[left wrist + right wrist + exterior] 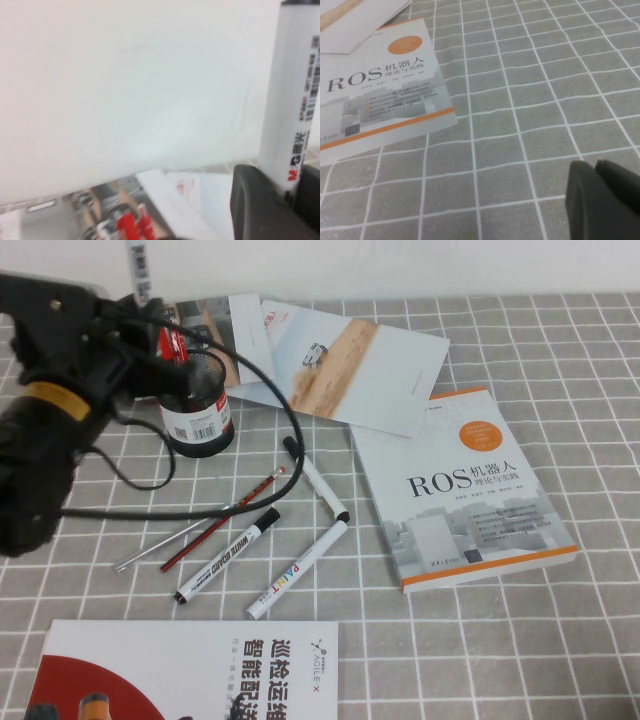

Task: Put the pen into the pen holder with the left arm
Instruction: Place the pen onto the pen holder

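Left gripper, far-left table corner: clamps pen upright above pen holder, prob. for drop-in. Right gripper: fingers together, low over table nr right edge.

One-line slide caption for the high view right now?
Left gripper holds the pen upright above the pen holder; right gripper is out of this view.

Bright, even light, soft shadows — left wrist view blurred, washed-out white.
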Motion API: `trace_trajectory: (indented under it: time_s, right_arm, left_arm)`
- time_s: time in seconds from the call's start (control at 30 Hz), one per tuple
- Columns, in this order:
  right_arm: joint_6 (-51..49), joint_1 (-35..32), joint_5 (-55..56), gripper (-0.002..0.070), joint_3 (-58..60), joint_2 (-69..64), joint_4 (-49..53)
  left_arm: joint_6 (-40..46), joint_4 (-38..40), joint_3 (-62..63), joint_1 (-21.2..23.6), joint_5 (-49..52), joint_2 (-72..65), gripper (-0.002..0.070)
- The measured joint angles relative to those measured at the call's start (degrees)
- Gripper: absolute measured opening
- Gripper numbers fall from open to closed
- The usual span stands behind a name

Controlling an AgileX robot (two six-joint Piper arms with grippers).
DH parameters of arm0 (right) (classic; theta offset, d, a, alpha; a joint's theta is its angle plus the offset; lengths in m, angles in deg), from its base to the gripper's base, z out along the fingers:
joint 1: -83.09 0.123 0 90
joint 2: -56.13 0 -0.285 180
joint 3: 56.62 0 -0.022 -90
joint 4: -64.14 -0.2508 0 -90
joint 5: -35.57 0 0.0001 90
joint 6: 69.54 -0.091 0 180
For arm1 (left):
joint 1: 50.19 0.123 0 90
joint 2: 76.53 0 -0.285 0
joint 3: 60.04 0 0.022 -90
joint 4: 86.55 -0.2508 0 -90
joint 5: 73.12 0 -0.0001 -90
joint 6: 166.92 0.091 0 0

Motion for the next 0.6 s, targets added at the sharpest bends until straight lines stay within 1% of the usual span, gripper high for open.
trace_trajectory:
  time_s: [0.1, 0.2, 0.43, 0.6]
  right_arm:
    - [0.0, 0.0, 0.0, -0.0015, 0.0, 0.0, 0.0]
    - [0.0, 0.0, 0.0, -0.0015, 0.0, 0.0, 0.0]
    - [0.0, 0.0, 0.0, -0.0015, 0.0, 0.0, 0.0]
    - [0.0, 0.0, 0.0, -0.0015, 0.0, 0.0, 0.0]
  left_arm:
    - [-2.5, -1.2, 2.8, 0.1, -3.0, -4.7, 0.0110]
    - [-2.9, -1.3, 6.7, 0.1, -3.8, -9.1, 0.0110]
    - [-3.2, -1.5, 15.2, 0.2, -2.6, -16.5, 0.0110]
    - [-4.6, -1.5, 19.1, 1.3, -1.1, -20.8, 0.0110]
